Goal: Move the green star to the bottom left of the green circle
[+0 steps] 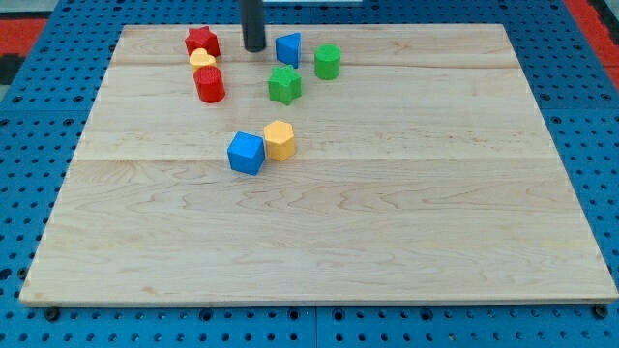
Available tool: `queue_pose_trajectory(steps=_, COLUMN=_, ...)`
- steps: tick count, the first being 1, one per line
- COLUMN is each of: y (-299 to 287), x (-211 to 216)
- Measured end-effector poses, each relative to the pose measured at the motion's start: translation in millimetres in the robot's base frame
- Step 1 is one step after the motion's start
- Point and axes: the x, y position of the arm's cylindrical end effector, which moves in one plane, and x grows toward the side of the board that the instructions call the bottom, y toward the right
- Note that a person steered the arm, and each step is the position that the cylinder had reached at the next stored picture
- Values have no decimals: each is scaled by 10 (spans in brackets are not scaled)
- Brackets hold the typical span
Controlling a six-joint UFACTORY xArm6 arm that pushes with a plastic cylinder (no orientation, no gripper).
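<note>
The green star [284, 85] lies near the view's top, left of centre. The green circle [327, 62] stands up and to the right of it, a small gap between them. My tip [253, 47] is at the view's top, up and to the left of the green star and just left of a blue block [288, 48]. It touches no block that I can see.
A red star [202, 42], a yellow block [202, 60] and a red cylinder [209, 84] cluster left of my tip. A blue cube [246, 153] and a yellow hexagon block [280, 140] touch each other lower down. The wooden board [387, 213] lies on a blue pegboard.
</note>
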Motion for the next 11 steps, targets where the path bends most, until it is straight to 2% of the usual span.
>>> queue_pose_trajectory(steps=1, y=406, x=-317)
queue_pose_trajectory(steps=2, y=918, x=119)
queue_pose_trajectory(steps=3, y=819, x=497)
queue_pose_trajectory(steps=4, y=659, x=113)
queue_pose_trajectory(steps=5, y=77, x=21)
queue_pose_trajectory(steps=7, y=-38, x=1223)
queue_pose_trajectory(steps=8, y=255, x=1289)
queue_pose_trajectory(steps=9, y=429, x=750)
queue_pose_trajectory(steps=10, y=686, x=613)
queue_pose_trajectory(steps=11, y=287, x=806)
